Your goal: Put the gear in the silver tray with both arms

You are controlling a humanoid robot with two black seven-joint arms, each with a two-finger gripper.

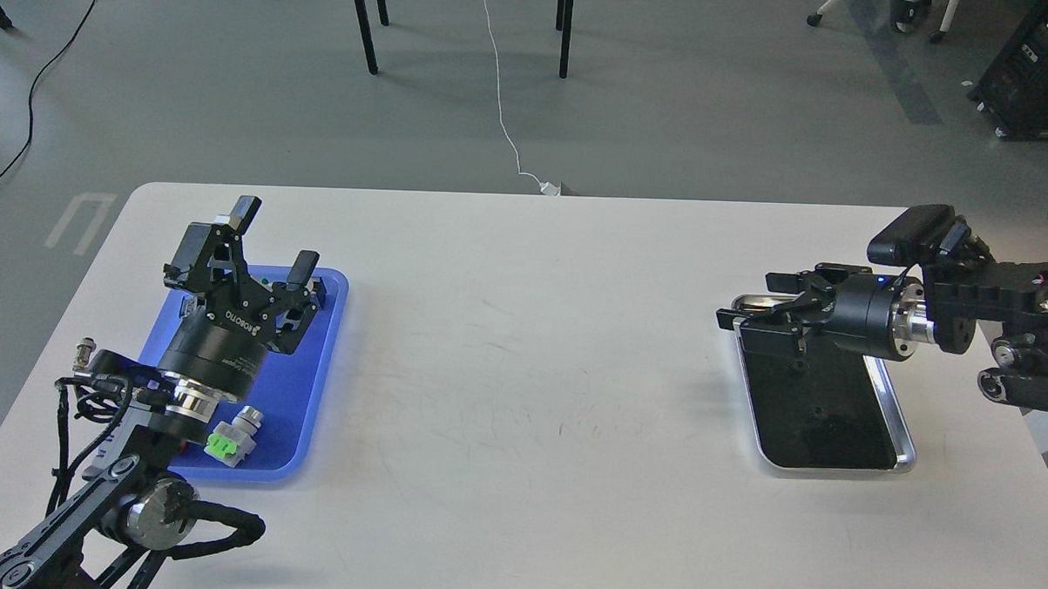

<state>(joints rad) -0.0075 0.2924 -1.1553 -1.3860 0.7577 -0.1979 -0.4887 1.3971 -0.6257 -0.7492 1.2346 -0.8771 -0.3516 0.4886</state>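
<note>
White table (522, 347): silver tray (901, 430) under right pincer (750, 304).

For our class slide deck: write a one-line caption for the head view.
Left gripper open above the blue tray; right gripper over the silver tray.

The left gripper (275, 242) bears white "ROBOTIQ" lettering on its black body; smaller print beneath it is too small to read.

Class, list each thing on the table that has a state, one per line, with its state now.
Left gripper: open, empty, over the blue tray.
Right gripper: over the silver tray's far end; open.
Blue tray: flat, holds a grey-and-green part.
Silver tray: flat, visible part bare.
</note>
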